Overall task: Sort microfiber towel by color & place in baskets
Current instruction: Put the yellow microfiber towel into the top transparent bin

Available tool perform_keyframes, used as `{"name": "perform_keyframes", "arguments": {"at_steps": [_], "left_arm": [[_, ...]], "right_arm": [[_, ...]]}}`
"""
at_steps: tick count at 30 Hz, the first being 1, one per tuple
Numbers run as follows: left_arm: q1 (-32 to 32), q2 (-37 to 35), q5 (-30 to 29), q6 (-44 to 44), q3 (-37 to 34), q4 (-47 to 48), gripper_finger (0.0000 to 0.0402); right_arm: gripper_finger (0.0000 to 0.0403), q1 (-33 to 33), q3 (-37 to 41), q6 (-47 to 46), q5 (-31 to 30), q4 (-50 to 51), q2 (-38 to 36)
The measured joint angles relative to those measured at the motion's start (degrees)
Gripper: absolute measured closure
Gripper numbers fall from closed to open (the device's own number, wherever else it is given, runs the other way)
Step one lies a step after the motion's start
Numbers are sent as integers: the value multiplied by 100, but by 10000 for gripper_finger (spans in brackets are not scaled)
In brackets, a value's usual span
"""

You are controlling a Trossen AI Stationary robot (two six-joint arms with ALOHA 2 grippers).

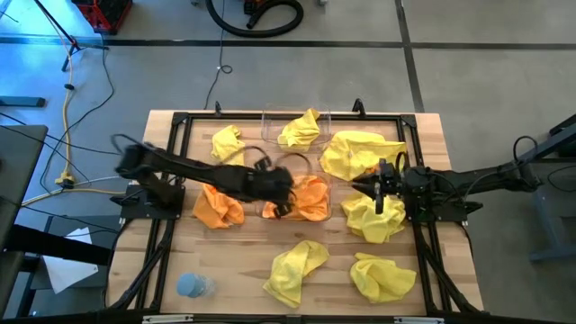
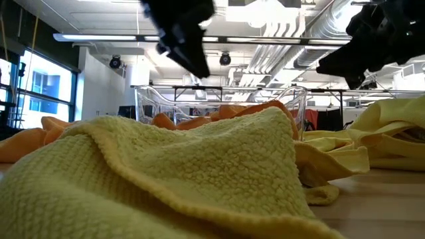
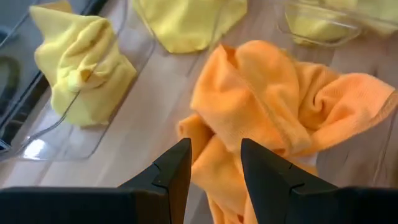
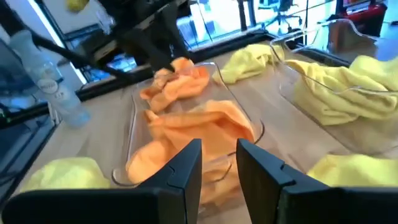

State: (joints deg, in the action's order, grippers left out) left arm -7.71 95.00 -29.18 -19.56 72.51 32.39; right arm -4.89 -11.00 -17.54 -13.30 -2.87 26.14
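A see-through basket (image 4: pixel 133 118) mid-table holds a rumpled orange microfiber towel (image 1: pixel 310 198). My left gripper (image 3: pixel 214 146) hovers open just above that towel (image 3: pixel 280 106), with nothing between its fingers. A second orange towel (image 1: pixel 219 207) lies on the table to the basket's left. A far basket (image 1: pixel 270 117) holds a yellow towel (image 1: pixel 301 129). My right gripper (image 4: pixel 219 146) is open and empty at the right, above yellow towels (image 1: pixel 373 219), pointing toward the orange basket.
More yellow towels lie loose: far left (image 1: pixel 227 142), far right (image 1: pixel 360 153), near middle (image 1: pixel 297 270) and near right (image 1: pixel 382 277). A pale blue plastic bottle sits at the near left. A black metal frame (image 1: pixel 180 121) borders the table.
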Motion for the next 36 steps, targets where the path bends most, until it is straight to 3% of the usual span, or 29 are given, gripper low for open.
{"name": "perform_keyframes", "arguments": {"at_steps": [3, 7, 12, 16, 24, 33, 36], "left_arm": [[57, -807, 43, 217, -1080, -1099, 275], [109, -1805, 132, 221, -2120, -2008, 275], [110, -2662, 145, 402, -2938, -2688, 275], [110, -3039, 116, 617, -3342, -3029, 275], [112, -3282, 27, 665, -3737, -3357, 275], [110, -3281, 30, 613, -3818, -3360, 275], [89, -3281, 268, 481, -3819, -3373, 275]], "right_arm": [[304, -2, -503, -43, 85, 988, 129], [287, -2, -1621, -290, 125, 3221, 492], [256, -2, -2845, -828, 199, 5223, 1141], [228, -2, -3318, -1076, 696, 6180, 1746], [204, -163, -3170, -838, 1820, 6492, 2945], [204, -510, -3157, -791, 1783, 5899, 4143], [218, -598, -3157, -793, 1781, 5741, 4458]]}}
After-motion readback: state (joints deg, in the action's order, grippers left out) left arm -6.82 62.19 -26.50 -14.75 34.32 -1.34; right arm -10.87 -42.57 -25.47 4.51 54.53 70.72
